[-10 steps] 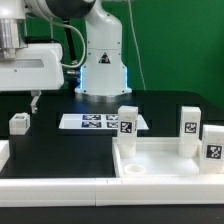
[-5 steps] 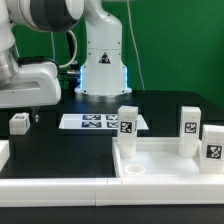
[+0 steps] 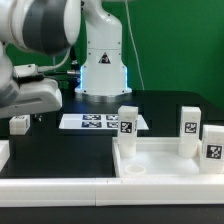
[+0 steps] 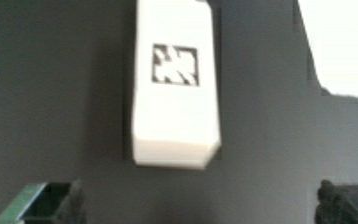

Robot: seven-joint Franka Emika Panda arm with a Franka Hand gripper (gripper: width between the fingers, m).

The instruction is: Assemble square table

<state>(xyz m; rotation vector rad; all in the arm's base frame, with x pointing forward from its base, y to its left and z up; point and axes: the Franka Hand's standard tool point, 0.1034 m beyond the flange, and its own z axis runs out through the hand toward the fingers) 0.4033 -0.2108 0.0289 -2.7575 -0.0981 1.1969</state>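
Below the open jaws, leg lies lengthwise.

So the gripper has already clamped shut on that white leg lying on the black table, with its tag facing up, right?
Not quite. The gripper is open, not clamped: in the wrist view its two fingertips stand wide apart, and the leg lies beyond them, ungripped. The rest holds: the leg lies on the black table with its tag facing up.

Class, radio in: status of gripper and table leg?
Gripper open, empty. Leg lying flat on table, untouched, ahead of the fingertips. Nothing in the way.
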